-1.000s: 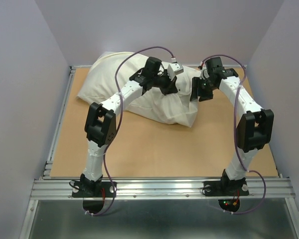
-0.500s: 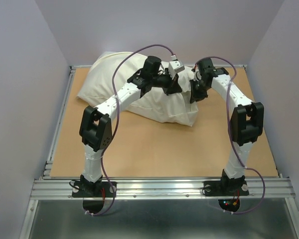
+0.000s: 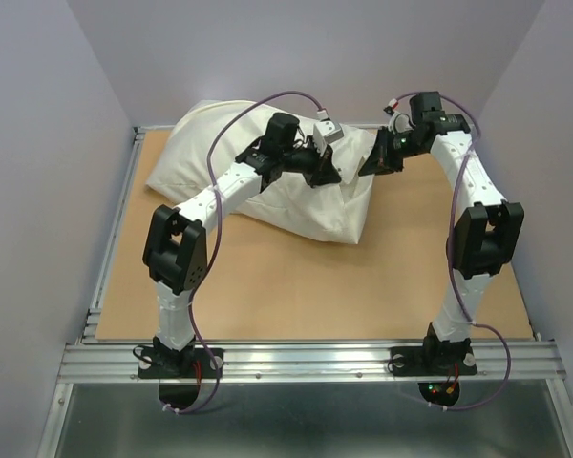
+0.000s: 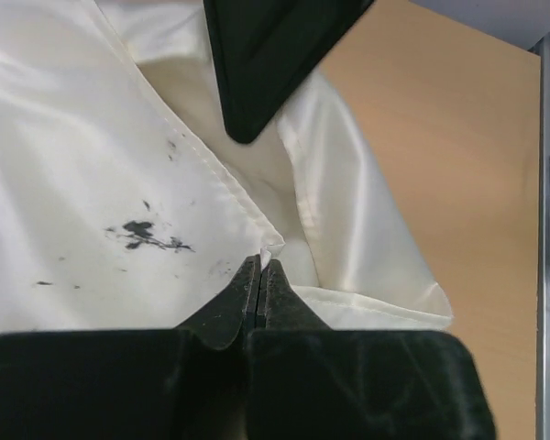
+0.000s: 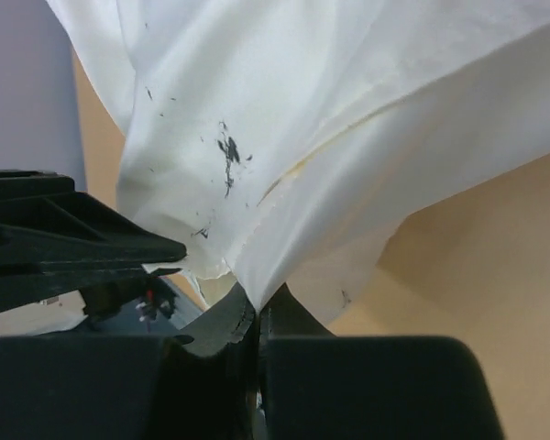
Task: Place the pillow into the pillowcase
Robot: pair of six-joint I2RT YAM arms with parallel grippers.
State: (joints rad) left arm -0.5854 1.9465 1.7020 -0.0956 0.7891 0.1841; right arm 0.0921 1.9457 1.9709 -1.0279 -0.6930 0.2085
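Cream cloth: the pillowcase (image 3: 215, 153) lies plump and swollen on the counter (image 3: 267, 286); its bulk stretches away to the left of the left tool (image 4: 261, 267) and the right tool (image 5: 257, 310); its end nearest them is the one they grip
pillow: cannot be told apart from the sleeve in any view; only the puffed bulk of the cloth shows
left tool: tips pressed fully together with no gap; they pinch the hemmed edge (image 4: 215, 174) where it folds to a small point; glossy pale cloth spreads to the left of the tips; a creamier layer runs off to their right, down to the bare counter
right tool: tips closed tight on a fold of the same sleeve; the cloth fans up and away from the tips; its loose lower edge hangs over bare counter to the right of them
spacing: from above, the right tool sits just to the right of the left tool, both at the same end of the sleeve
marks: dark smudges (image 4: 147, 234) on the cloth up and to the left of the left tool's tips; more dark specks (image 5: 227, 151) above the right tool's tips
purple cable (image 3: 296, 93): arcs over the left arm, behind its tool
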